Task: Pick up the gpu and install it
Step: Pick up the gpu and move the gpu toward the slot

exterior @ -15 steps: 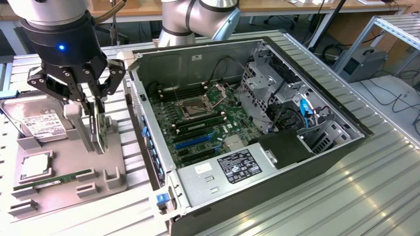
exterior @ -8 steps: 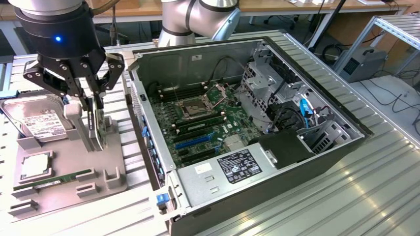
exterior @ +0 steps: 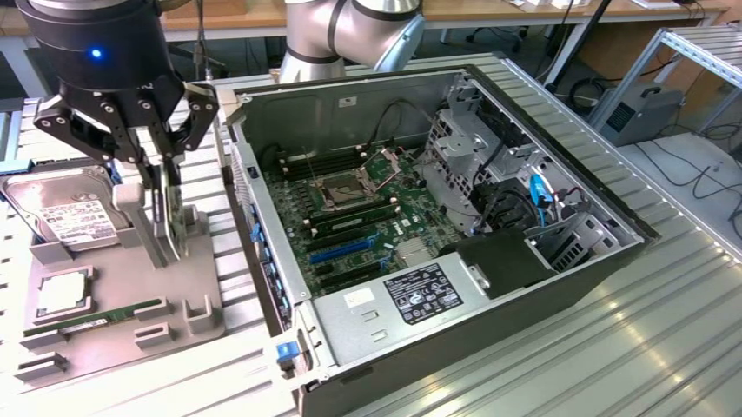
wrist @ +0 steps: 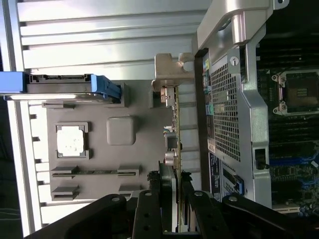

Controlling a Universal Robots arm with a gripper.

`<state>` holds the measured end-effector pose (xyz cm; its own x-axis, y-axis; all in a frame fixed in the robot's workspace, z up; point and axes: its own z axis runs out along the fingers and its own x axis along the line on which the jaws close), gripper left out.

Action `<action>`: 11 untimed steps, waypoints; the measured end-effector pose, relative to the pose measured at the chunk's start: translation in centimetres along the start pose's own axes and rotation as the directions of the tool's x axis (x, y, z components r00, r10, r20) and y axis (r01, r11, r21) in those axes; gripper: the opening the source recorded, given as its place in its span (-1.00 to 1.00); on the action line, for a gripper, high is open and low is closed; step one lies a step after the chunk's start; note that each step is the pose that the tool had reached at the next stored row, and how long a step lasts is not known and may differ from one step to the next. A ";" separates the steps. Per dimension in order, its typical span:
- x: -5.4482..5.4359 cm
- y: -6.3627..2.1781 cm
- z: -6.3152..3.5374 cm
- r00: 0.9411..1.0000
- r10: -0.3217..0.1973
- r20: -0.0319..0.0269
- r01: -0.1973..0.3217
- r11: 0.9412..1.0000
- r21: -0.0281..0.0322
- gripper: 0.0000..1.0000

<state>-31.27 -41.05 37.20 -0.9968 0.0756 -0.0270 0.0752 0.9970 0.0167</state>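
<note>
Black hand (wrist: pixel 176 179) clamped on one gpu (wrist: pixel 175 119), upright in one grey tray (wrist: pixel 99 164).

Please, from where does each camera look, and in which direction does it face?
Exterior view: sits high off the arm, looking down on the open computer case and the grey holder tray; the arm and its jaws show.
Wrist view: sits on the wrist, looking down along the jaws, which are closed on the gpu, seen edge-on.
Shared: the gpu, tray, hard drive and case.
</note>
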 end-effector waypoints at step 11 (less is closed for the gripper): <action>0.0 0.02 -1.24 1.000 0.000 0.000 0.000 1.000 0.000 -0.46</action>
<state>-31.26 -41.05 38.44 -0.9968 0.0756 -0.0270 0.0751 0.9970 0.0166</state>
